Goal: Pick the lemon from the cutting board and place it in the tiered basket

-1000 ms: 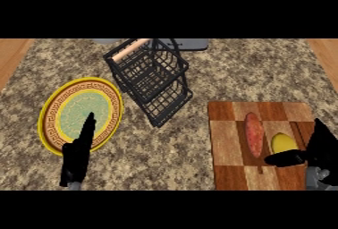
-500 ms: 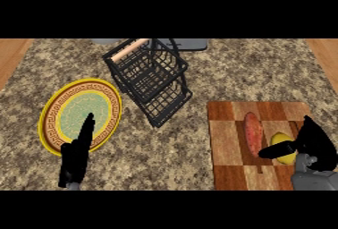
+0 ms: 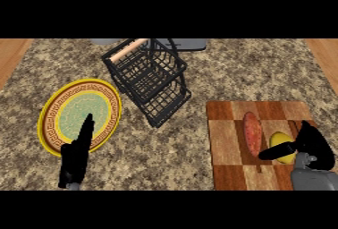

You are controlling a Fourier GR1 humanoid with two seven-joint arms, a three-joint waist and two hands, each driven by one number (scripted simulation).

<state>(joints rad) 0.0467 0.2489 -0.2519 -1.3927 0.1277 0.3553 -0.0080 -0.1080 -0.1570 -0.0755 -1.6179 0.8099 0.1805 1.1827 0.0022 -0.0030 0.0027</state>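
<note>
R hand (image 3: 310, 145) was curled partly round the lemon (image 3: 280, 142) at near-right of cutting board (image 3: 254, 134), lemon just left of palm, long axis approx near-far; tiered basket (image 3: 150, 80) lay far-left; L hand (image 3: 76, 154) open, resting.

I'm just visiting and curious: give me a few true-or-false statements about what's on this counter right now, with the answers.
1. The yellow lemon lies on the wooden cutting board. True.
2. The black wire tiered basket holds the lemon. False: the lemon is on the board.
3. The robot's right hand is at the lemon, thumb across it. True.
4. The left hand grips the yellow-rimmed green plate. False: its fingers are straight, overlapping the plate's edge.
5. A reddish oblong vegetable lies beside the lemon. True.
</note>
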